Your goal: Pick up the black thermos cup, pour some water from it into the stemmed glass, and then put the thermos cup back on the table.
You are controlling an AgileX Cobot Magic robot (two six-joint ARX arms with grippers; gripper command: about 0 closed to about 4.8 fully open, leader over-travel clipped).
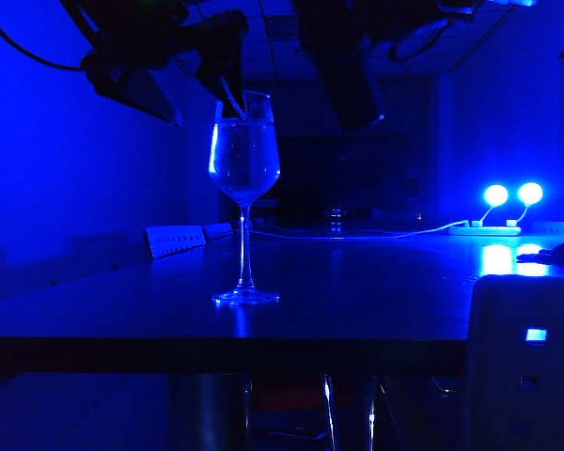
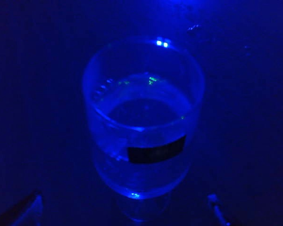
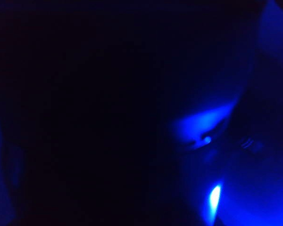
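Observation:
The stemmed glass (image 1: pixel 245 160) stands on the table (image 1: pixel 376 282), left of middle, with water in its bowl. The left wrist view looks down into the stemmed glass (image 2: pixel 144 113), which has a dark sticker. My left gripper (image 1: pixel 207 99) hovers in front of its rim. The left gripper (image 2: pixel 125 207) is open, its fingertips (image 2: pixel 34 203) wide apart on either side and clear of the glass. The black thermos cup (image 1: pixel 343 75) hangs as a tilted dark silhouette up right of the glass. My right gripper (image 1: pixel 343 19) is shut on it. The right wrist view is almost all black.
A chair back with a small lit square (image 1: pixel 526 357) stands at the front right corner. Two bright lamps (image 1: pixel 512 194) and a white cable (image 1: pixel 385 231) lie at the back right. Pale flat objects (image 1: pixel 176 240) sit at the back left.

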